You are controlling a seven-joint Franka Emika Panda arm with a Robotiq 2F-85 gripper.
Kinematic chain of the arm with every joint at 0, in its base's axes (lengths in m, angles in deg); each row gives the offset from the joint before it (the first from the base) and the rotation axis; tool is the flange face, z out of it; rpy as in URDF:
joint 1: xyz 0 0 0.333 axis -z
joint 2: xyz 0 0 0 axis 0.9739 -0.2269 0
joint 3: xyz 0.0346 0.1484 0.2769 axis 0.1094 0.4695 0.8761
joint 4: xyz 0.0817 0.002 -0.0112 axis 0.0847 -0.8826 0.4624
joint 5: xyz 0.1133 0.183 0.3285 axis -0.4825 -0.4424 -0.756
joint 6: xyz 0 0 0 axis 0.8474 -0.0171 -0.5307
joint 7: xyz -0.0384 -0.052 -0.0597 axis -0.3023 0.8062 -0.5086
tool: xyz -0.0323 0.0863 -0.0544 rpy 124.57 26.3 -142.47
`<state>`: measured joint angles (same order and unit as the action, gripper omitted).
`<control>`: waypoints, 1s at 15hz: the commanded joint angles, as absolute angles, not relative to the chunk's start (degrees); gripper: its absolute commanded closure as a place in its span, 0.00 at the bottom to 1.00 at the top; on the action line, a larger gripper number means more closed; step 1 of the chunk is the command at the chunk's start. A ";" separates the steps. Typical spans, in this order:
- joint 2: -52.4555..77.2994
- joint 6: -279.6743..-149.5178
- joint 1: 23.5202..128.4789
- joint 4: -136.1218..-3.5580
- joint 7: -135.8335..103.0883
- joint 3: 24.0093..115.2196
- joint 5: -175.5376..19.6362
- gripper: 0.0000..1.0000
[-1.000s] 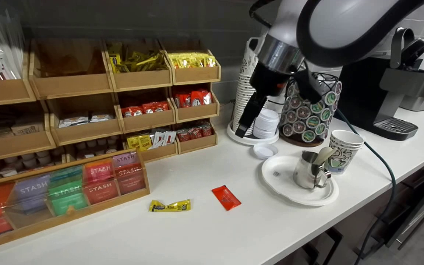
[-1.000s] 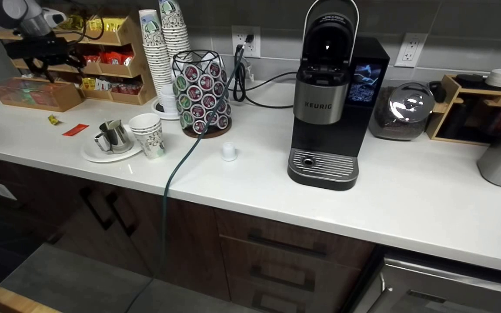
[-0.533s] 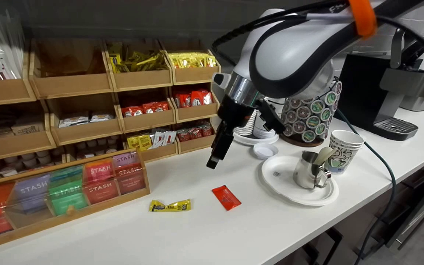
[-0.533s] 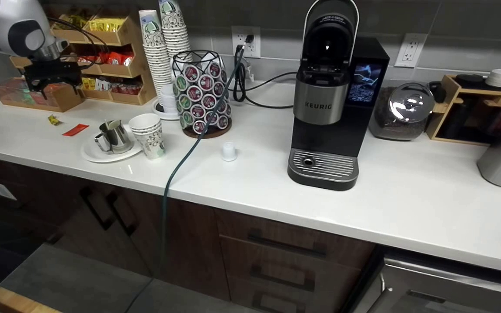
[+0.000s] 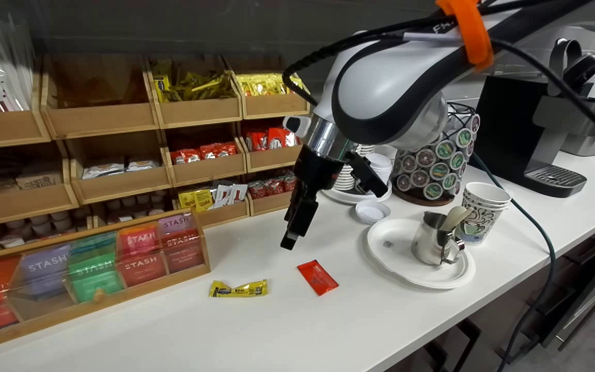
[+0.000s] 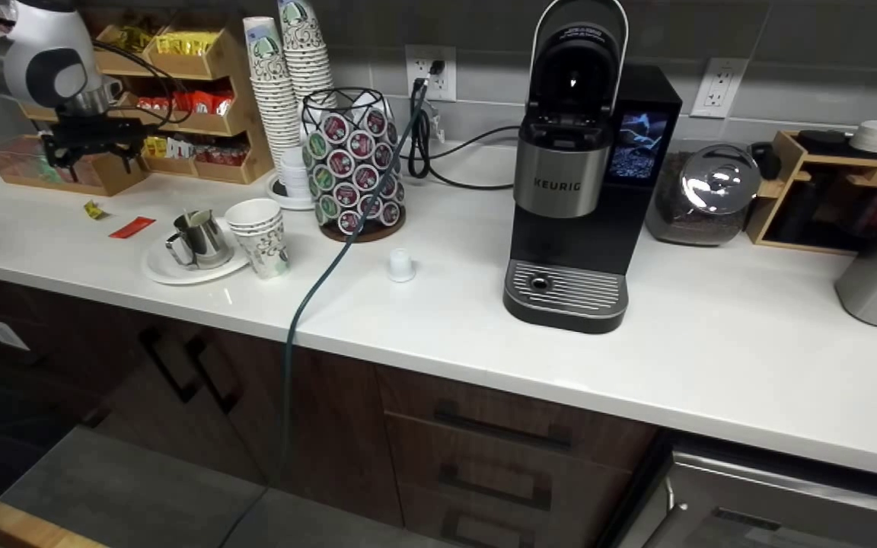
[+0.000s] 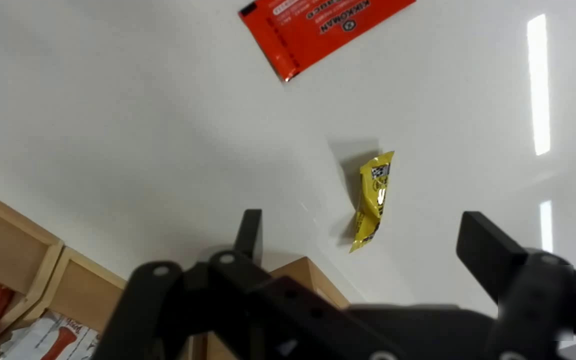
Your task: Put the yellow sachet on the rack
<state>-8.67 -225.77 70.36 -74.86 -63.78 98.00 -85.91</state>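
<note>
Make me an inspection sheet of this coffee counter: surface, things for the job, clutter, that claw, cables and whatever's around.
Surface: white counter; glare streaks show in the wrist view.
Yellow sachet: lying on the counter, not yet on the rack.
Rack: wooden, tiered, with yellow packets and red packets in some compartments.
Clutter: red sachet near the yellow one; white plate bearing a metal pitcher; paper cups nearby.
Claw: open above the counter, holding nothing.
Cables: a green cable crosses the counter and hangs over its edge; black cables run along the arm.
Surroundings: coffee machine, grey tiled wall, dark cabinets.
</note>
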 commanded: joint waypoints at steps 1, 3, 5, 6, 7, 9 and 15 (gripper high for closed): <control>-15.38 -226.11 69.95 -70.15 -69.22 98.37 -85.16 0.00; -18.61 -226.42 70.50 -67.89 -72.76 99.12 -85.71 0.00; -21.85 -227.41 70.54 -64.94 -75.34 99.72 -86.18 0.00; -23.27 -227.79 70.76 -63.53 -76.80 100.34 -86.45 0.00; -24.60 -227.86 70.98 -62.14 -78.05 101.10 -86.72 0.00; -26.94 -226.42 71.09 -59.44 -79.86 102.34 -87.25 0.00; -29.65 -218.89 71.10 -55.40 -82.15 105.08 -90.63 0.17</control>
